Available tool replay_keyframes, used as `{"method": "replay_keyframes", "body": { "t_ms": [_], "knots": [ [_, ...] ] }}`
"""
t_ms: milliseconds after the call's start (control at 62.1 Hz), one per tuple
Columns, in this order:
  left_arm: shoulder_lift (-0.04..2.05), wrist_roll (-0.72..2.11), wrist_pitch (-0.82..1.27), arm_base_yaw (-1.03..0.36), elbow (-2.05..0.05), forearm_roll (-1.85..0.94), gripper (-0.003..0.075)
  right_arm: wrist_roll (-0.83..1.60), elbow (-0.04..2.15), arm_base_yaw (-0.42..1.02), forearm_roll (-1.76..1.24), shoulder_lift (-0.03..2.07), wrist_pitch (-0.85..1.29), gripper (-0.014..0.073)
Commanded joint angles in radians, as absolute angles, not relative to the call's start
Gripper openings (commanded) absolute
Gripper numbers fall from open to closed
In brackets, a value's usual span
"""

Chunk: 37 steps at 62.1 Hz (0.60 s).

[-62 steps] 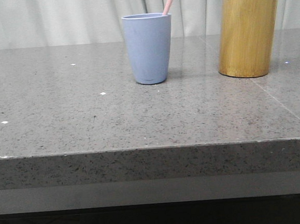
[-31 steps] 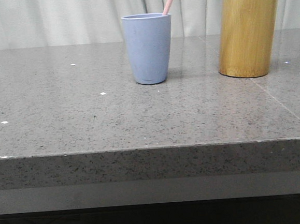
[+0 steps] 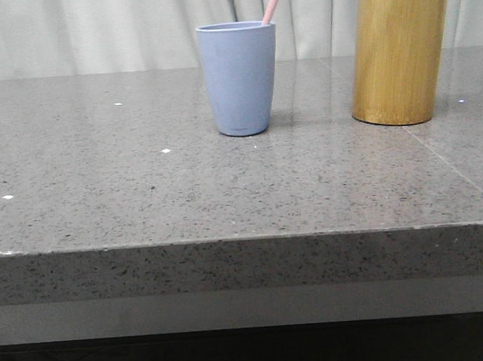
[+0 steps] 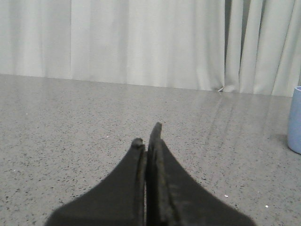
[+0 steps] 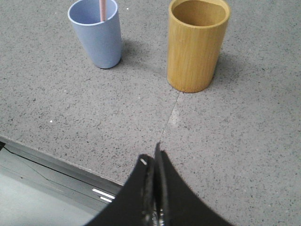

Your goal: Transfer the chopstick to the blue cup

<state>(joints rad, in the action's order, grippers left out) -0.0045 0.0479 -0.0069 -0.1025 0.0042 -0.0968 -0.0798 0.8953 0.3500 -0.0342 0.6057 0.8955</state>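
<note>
Your left hand (image 4: 147, 141) and right hand (image 5: 154, 160) are both pinched closed, holding nothing. The thin pale pink chopstick (image 3: 274, 0) leans inside the pale blue tapered cup (image 3: 239, 79), near the grey stone surface's (image 3: 142, 197) far edge, beside the tall tan bamboo cylinder (image 3: 399, 53).

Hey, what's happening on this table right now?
Nothing is being handled at this moment. The chopstick stands in the blue cup, leaning against its rim, so the transfer looks done. The wooden holder stands apart from the cup on the grey table. The left gripper and the right gripper are both shut, holding nothing, away from the cup.
</note>
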Motion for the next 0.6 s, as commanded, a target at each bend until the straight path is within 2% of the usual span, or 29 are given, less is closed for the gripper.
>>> {"method": "replay_keyframes", "body": {
  "t_ms": [0, 580],
  "knots": [
    [-0.026, 0.037, -0.090, -0.101, 0.017, -0.107, -0.0019, -0.083, 0.921, 0.342, -0.021, 0.606, 0.823, -0.0068],
    [-0.026, 0.037, -0.090, -0.101, 0.017, -0.107, -0.0019, -0.083, 0.912, 0.342, -0.016, 0.598, 0.816, -0.0068]
  ]
}}
